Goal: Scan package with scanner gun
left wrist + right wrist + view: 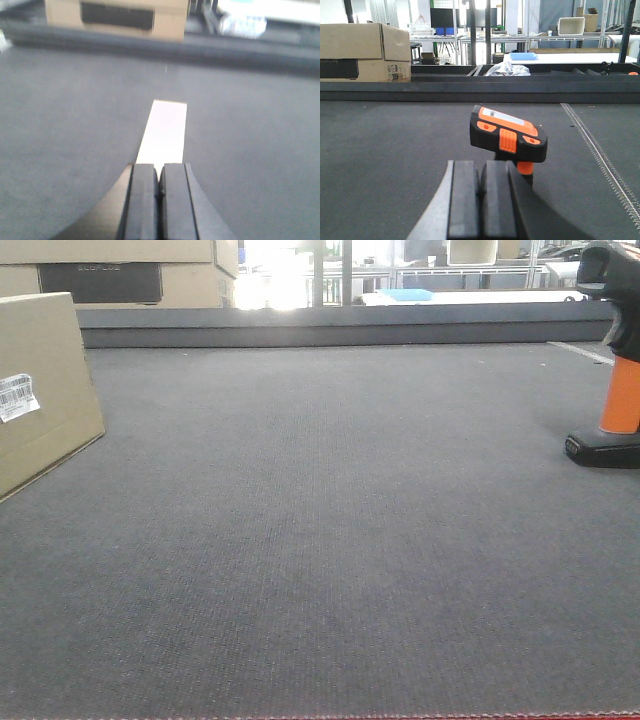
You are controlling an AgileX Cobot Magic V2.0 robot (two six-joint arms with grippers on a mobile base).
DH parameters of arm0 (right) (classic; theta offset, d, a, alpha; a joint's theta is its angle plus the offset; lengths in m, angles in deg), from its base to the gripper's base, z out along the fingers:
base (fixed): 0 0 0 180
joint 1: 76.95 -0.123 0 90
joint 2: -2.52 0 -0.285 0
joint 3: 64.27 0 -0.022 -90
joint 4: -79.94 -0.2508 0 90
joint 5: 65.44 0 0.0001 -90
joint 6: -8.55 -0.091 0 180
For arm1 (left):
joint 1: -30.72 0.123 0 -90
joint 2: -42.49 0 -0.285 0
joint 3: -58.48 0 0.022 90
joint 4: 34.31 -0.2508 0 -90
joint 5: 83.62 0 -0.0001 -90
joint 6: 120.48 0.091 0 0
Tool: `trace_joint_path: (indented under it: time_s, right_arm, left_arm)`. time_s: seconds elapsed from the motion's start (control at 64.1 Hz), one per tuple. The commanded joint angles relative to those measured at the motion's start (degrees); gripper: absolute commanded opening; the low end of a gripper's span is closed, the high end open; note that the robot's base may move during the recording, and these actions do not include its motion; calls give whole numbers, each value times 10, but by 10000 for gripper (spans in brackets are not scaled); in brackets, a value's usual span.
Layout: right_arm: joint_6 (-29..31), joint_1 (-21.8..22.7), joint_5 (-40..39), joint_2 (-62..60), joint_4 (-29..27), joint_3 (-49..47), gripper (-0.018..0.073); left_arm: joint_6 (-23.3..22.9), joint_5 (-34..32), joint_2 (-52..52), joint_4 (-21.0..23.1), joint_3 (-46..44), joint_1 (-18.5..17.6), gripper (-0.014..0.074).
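We see the tan cardboard package (40,390) at nine o'clock on the dark surface (320,540), and the black-and-orange scanner gun (615,360) upright at three. Both grippers, left (159,185) and right (481,195), are pressed together, empty. The rigid, light scanner suits a handle grasp.

1. I am seeing a white barcode label (17,397) on the tan face of the package (45,390); its bars show, but its print is too small for me to read.
2. The dark panel (100,282) on the stacked cartons (190,270) is carrying faint lettering I cannot make out.
3. A white sticker (502,117) is sitting on top of the scanner gun (507,137); nothing on it is reading clearly.
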Motion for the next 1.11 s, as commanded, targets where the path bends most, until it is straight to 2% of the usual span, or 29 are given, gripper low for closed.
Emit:
trace_joint_path:
  time_s: [0.0, 0.14, 0.296, 0.437, 0.624, 1.092]
  right_arm:
    - [-1, 2, -6, -5, 2, -1, -168]
    - [-6, 2, 0, -26, 0, -2, -168]
    - [-6, 2, 112, -70, 0, -39, -168]
    - [-6, 2, 125, -107, 0, -54, -168]
    - [-6, 2, 254, -148, -19, -102, -168]
    - [-6, 2, 253, -162, -16, -104, -168]
  left_arm:
    - [-3, -28, -65, 8, 30, -2, -111]
    - [-3, -28, -155, 8, 58, -2, -111]
    - [-3, -25, -229, 8, 60, -2, -111]
    - [-3, -25, -272, 8, 60, -2, -111]
    - [-3, -25, -304, 8, 60, -2, -111]
    - [-3, -25, -306, 8, 60, -2, -111]
